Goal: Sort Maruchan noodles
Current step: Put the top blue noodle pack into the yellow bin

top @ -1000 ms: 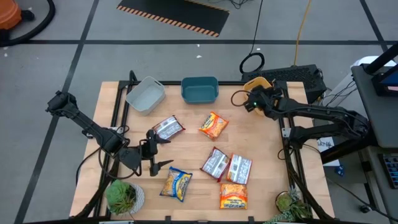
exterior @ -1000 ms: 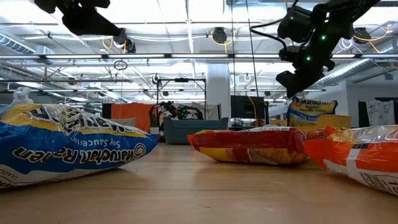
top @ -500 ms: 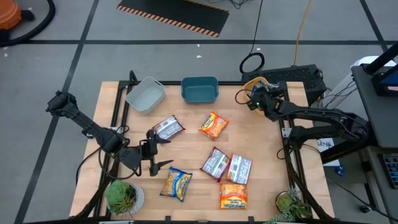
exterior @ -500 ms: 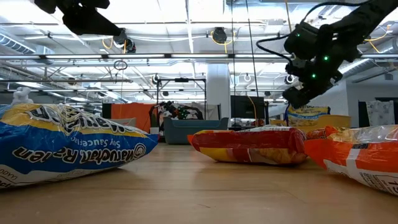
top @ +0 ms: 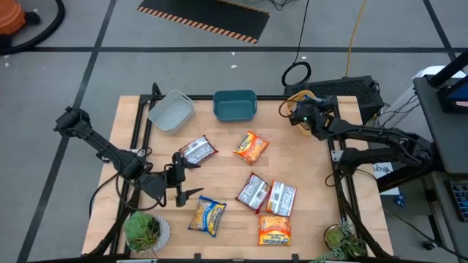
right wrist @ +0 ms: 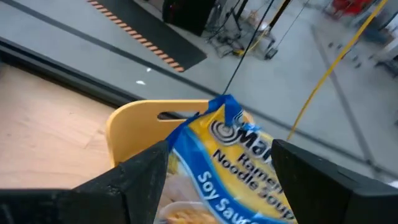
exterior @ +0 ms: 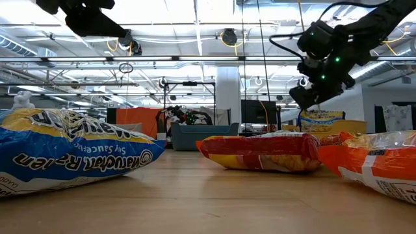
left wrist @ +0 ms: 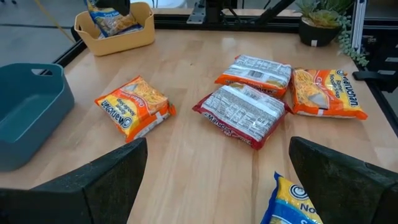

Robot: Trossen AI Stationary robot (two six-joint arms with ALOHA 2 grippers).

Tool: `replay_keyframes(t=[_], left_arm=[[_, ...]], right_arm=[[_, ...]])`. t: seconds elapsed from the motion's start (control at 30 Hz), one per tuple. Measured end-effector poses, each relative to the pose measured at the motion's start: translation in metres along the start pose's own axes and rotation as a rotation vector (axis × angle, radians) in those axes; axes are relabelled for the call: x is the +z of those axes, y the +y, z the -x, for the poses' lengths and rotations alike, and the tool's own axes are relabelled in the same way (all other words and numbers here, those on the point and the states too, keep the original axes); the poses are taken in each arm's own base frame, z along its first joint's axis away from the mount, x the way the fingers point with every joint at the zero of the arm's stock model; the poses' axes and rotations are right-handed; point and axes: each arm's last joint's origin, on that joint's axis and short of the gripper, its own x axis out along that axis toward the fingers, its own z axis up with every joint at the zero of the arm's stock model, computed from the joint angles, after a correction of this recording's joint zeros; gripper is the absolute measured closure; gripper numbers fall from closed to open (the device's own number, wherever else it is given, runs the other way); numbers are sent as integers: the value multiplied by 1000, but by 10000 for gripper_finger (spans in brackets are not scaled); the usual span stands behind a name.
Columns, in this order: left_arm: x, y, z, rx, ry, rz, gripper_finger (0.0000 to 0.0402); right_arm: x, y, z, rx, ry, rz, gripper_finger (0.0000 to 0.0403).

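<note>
Left gripper (top: 178,177) hovers over the table's left-front part, fingers spread wide, nothing between them. Just beside it lie a silver packet (top: 197,150) and a yellow-blue packet (top: 208,216). Mid-table: an orange packet (top: 251,146), then two silver ones (top: 254,193) side by side, and another orange one (top: 274,230) nearer the front edge. Right gripper (top: 297,113) hangs over the yellow tub (right wrist: 134,121) at the far right corner, fingers parted, with a yellow-blue packet (right wrist: 233,158) standing in the tub between them; whether the pads touch it, cannot tell. Judgement: packets look light, film slick and crinkly, the noodle block inside brittle. Best pinch across the short width, mid-body, gently; seams may slip.
</note>
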Motion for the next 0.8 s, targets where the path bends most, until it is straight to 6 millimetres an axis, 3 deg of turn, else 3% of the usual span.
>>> replay_keyframes(t=[0.33,0.5,0.63,0.8], left_arm=[[0,1,0,4,-1,0,7],[1,3,-2,14,-1,5,7],[1,3,-2,14,-1,5,7],[1,3,-2,14,-1,4,7]], right_arm=[[-17,-7,-14,27,-38,-182,126],[-27,-10,-19,78,-46,-175,131],[-30,-13,-22,60,-33,-165,163],[-30,-13,-22,78,-31,-150,236]])
